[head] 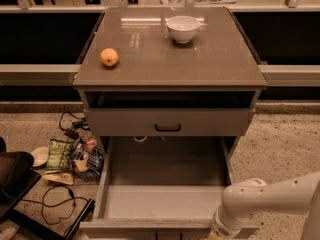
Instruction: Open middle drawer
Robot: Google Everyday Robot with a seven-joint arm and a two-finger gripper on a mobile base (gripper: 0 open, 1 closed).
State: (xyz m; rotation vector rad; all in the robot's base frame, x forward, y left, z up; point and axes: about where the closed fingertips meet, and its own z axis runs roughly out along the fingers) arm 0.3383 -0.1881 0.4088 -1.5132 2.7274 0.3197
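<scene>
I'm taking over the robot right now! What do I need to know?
Gripper: low at the bottom edge of the view, by the right front corner of the middle drawer.
Middle drawer: pulled far out, nothing showing on its grey floor.
Top drawer: just above, front nearly flush.
Orange and white bowl: on the cabinet top.
Done: the drawer looks open.
Left: probably only backing the arm away.

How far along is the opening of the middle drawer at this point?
Done: the middle drawer is pulled well out from the cabinet, its plain grey inside fully exposed.
In hand: the arm reaches down to the drawer's front right corner. The gripper lies past the bottom edge, out of view, so any hold on the handle cannot be confirmed.
Left: probably only letting go and backing the arm away.
</scene>
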